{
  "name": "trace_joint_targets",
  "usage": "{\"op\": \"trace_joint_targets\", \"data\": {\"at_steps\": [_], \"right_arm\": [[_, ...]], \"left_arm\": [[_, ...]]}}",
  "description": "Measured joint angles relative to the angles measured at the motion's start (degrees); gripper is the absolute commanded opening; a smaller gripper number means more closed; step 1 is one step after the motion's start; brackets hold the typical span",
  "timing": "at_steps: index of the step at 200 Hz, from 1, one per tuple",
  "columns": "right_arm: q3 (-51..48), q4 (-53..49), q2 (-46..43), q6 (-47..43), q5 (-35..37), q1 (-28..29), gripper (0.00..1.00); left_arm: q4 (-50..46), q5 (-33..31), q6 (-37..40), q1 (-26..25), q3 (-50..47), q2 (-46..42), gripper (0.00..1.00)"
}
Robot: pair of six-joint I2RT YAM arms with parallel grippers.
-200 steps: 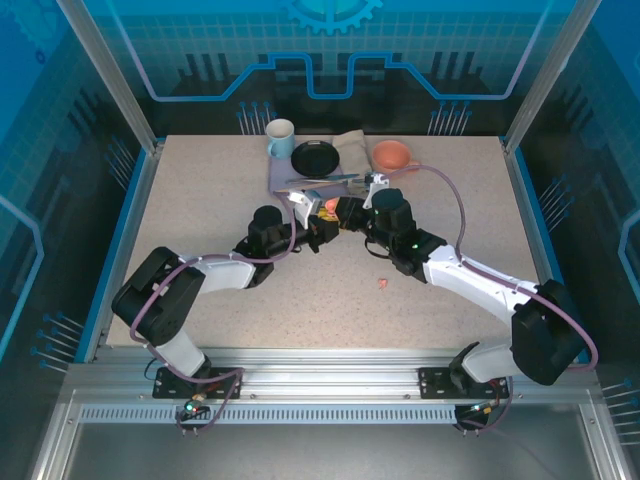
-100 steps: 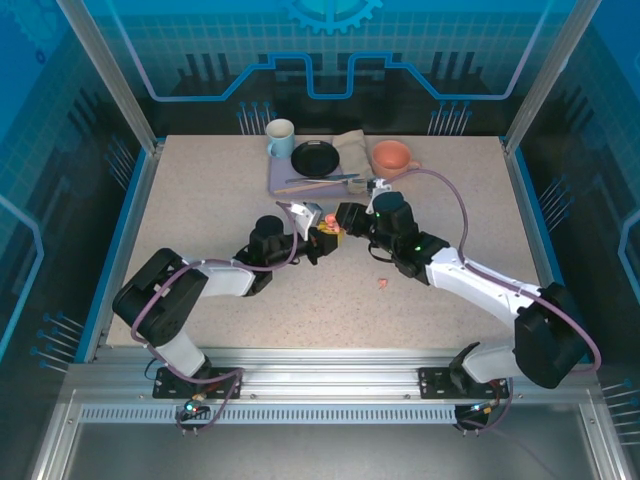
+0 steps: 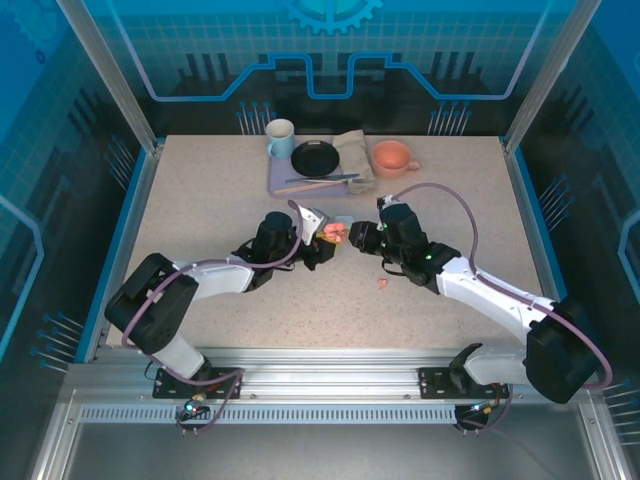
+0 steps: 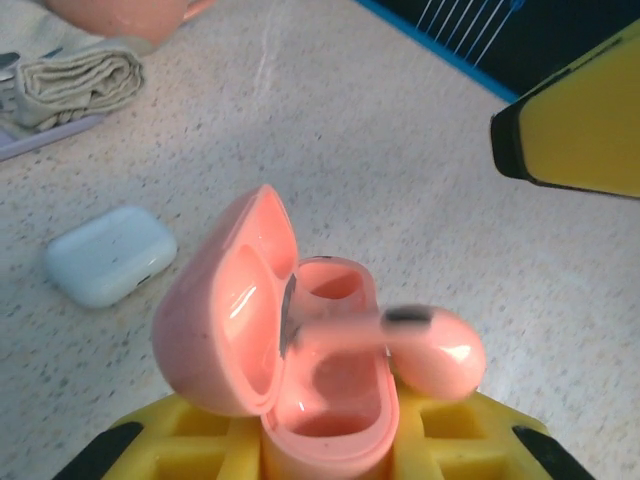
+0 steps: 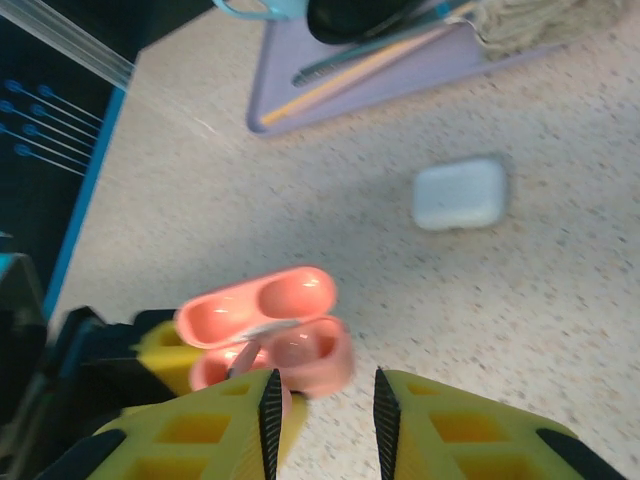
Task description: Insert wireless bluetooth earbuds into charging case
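Note:
My left gripper (image 3: 318, 240) (image 4: 330, 445) is shut on the open salmon-pink charging case (image 4: 300, 400) (image 3: 331, 232) (image 5: 300, 350), lid tipped back to the left. A pink earbud (image 4: 440, 355) (image 5: 243, 356) lies across the case mouth, stem pointing toward the lid and head hanging over the right rim, not seated in a well. My right gripper (image 3: 361, 237) (image 5: 325, 400) is open just right of the case, with nothing between its fingers. Another pink earbud (image 3: 382, 283) lies on the table nearer the arms. A shut white case (image 4: 110, 255) (image 5: 460, 193) lies beyond.
At the back stands a lilac tray (image 3: 285, 182) with a black plate (image 3: 315, 157), utensils and a folded cloth (image 3: 352, 150). A light-blue mug (image 3: 280, 138) and an orange mug (image 3: 392, 157) flank it. Metal posts mark the table corners.
My right gripper has opened and drawn back to the right, leaving the pink earbud lying on the case. The left gripper with the case has moved lower.

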Motion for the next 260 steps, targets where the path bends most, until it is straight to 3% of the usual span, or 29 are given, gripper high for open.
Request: {"op": "trace_joint_targets", "data": {"at_steps": [39, 85, 104, 126, 173, 190, 260], "right_arm": [[-1.92, -1.44, -0.13, 0.83, 0.13, -0.68, 0.33], [-2.71, -3.91, -0.13, 0.87, 0.52, -1.27, 0.33], [-2.71, -5.49, -0.11, 0.85, 0.79, -1.66, 0.35], [-2.71, -8.63, 0.00, 1.25, 0.94, -2.01, 0.44], [-2.19, -15.96, 3.76, 1.03, -2.71, -1.49, 0.46], [-1.11, -19.15, 6.16, 1.01, -3.63, 0.42, 0.51], [1.42, -23.56, 10.95, 6.69, -4.48, 10.84, 0.51]], "left_arm": [[-12.90, -5.27, 6.82, -3.93, 3.13, -0.66, 0.00], [-18.21, -9.14, 9.25, -5.90, 3.67, 1.40, 0.00], [-17.99, -10.84, 9.29, -5.90, 3.61, 1.36, 0.00], [-17.25, -12.72, 9.27, -5.90, 2.78, 0.00, 0.00], [-13.81, -14.88, 8.22, -4.63, 1.75, -7.15, 0.00], [-11.93, -14.93, 7.15, -3.26, 1.64, -9.27, 0.00], [-9.05, -15.15, 5.57, 1.09, -1.97, -14.69, 0.00]]}}
